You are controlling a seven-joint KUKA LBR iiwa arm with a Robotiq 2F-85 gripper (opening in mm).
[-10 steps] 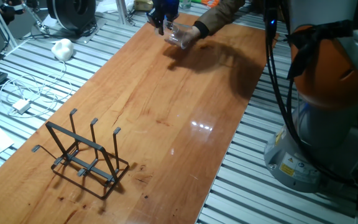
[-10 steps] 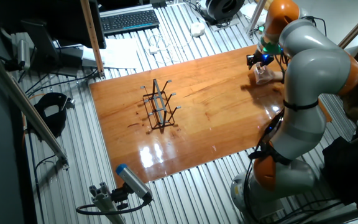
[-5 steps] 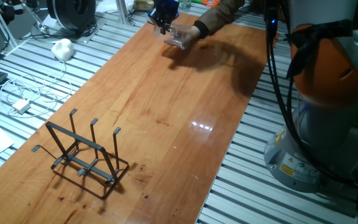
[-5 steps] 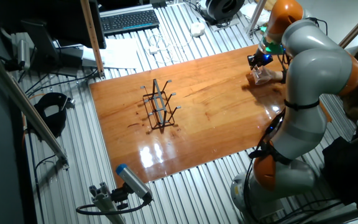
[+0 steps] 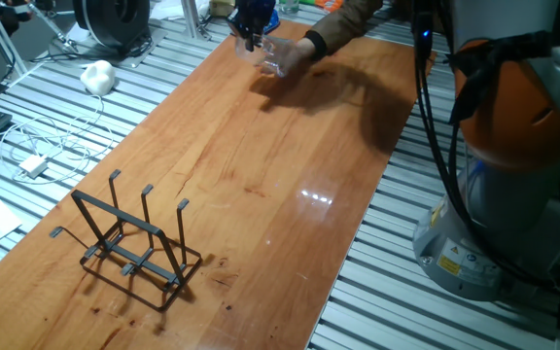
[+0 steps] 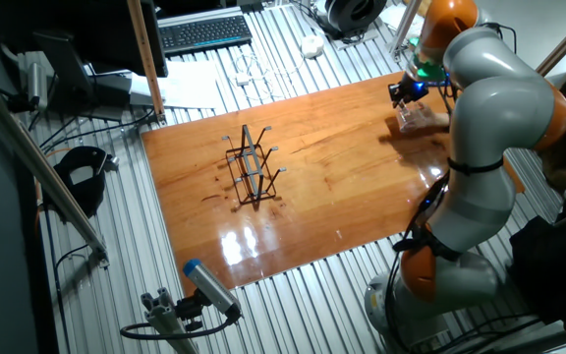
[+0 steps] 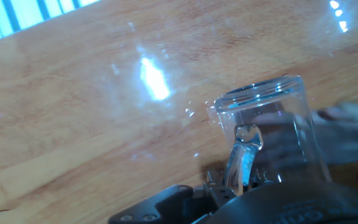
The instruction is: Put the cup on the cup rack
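Here the small clear glass cup (image 7: 272,134) with a side handle hangs at the far table (image 5: 261,165) end, handle seemingly pinched in the black two-finger gripper (image 5: 252,29). Light, rigid, slippery, breakable; handle looks the best hold. A person's hand (image 5: 295,53) touches it; black wire cup rack (image 5: 129,241) stands well apart.

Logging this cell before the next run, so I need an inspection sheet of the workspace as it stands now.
Surface: wooden table, glossy, lamp glare near the middle.
Cup: clear glass, at the far end of the table, handle toward the tool; a person's hand is on its far side.
Rack: black wire, three prongs up, standing at the near end, nothing on it.
Clutter: nothing seen on the table.
Tool: right at the cup; whether it is open or shut cannot be told.
Cables: white cord on the slatted bench beside the table; black cables down the arm.
Surroundings: keyboard, paper, headphones.
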